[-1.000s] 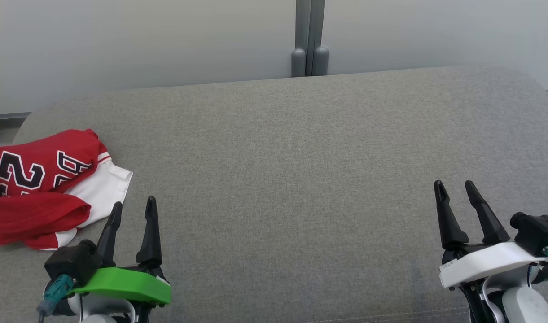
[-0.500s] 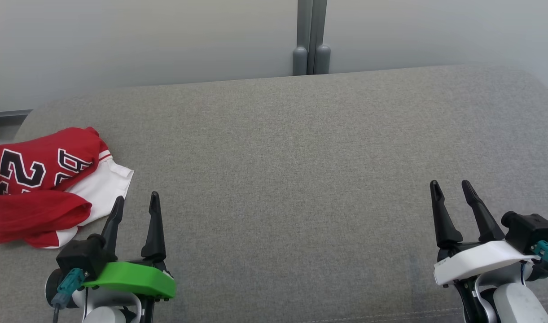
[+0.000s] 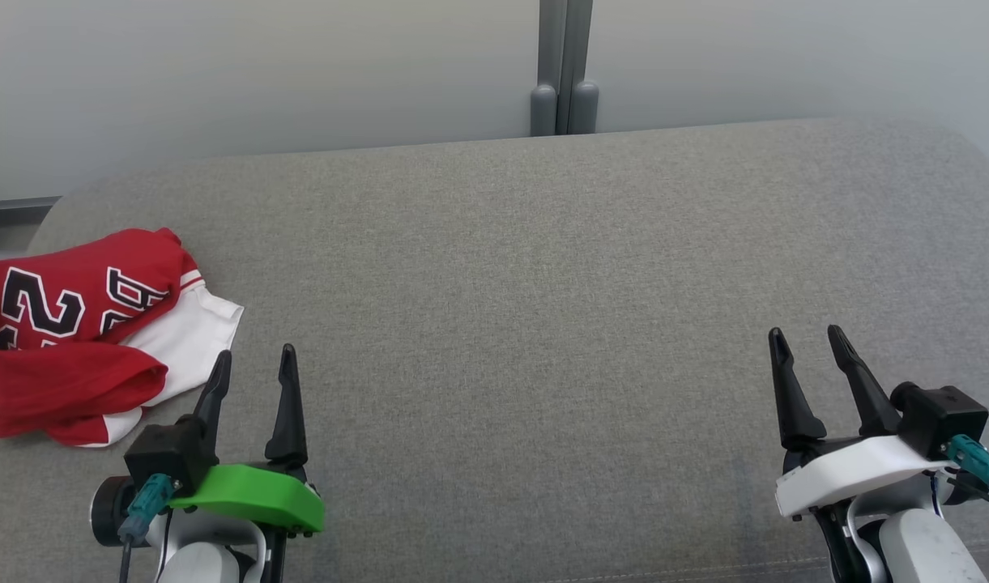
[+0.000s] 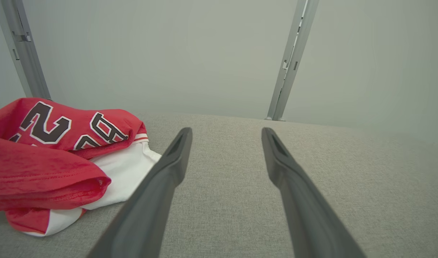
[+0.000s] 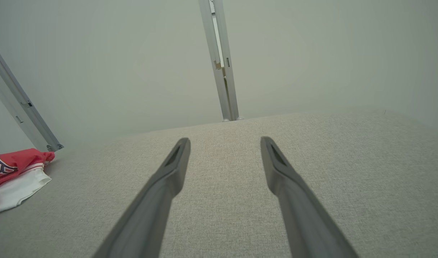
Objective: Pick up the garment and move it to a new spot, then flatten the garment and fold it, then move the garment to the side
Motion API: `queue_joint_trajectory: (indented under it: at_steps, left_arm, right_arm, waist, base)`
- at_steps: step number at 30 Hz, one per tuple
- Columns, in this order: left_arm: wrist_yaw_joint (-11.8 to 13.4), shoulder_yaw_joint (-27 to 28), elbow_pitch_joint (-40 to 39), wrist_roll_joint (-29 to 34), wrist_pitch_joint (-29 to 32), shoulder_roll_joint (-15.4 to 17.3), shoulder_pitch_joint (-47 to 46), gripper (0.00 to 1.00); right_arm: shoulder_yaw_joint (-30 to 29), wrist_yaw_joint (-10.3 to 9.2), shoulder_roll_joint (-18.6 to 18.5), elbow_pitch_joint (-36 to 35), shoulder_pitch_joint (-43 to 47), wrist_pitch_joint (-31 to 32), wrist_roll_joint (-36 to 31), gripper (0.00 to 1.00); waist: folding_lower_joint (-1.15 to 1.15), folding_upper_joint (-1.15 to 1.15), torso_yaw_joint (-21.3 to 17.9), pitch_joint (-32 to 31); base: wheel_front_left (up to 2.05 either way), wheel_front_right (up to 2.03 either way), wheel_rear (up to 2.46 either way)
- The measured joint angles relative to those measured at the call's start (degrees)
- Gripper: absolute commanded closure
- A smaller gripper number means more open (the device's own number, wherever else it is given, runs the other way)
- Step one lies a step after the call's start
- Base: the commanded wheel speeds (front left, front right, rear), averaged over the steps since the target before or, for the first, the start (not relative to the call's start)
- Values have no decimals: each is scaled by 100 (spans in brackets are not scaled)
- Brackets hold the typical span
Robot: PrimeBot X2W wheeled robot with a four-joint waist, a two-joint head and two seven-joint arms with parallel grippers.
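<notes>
A crumpled red and white garment (image 3: pixel 81 336) with black-and-white lettering lies bunched at the far left of the grey padded surface (image 3: pixel 526 283). In the left wrist view the garment (image 4: pixel 57 157) sits left of the fingers, its white part just beyond the left fingertip. My left gripper (image 3: pixel 253 362) stands open and empty at the lower left, just right of the garment and apart from it. At the lower right my right gripper (image 3: pixel 805 341) is open and empty, far from the garment (image 5: pixel 14 175), which shows at the right wrist view's left edge.
A pale wall runs behind the surface, with a grey metal post (image 3: pixel 563 69) at its middle. A second post (image 4: pixel 23 50) rises behind the garment. The surface's left end curves off near a grey ledge (image 3: pixel 8 214).
My left gripper has shifted slightly right and forward; the right gripper has edged slightly left. The garment lies as before.
</notes>
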Motion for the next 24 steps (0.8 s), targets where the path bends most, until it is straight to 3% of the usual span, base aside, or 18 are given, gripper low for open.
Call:
queue_joint_trajectory:
  at_steps: [24]
  left_arm:
    - [93, -138, 635, 628, -174, -44, -338, 0]
  right_arm:
    - [21, 0, 0, 399, -221, -267, -600, 0]
  waist:
    - [0, 0, 53, -4]
  base:
    - [0, 0, 0]
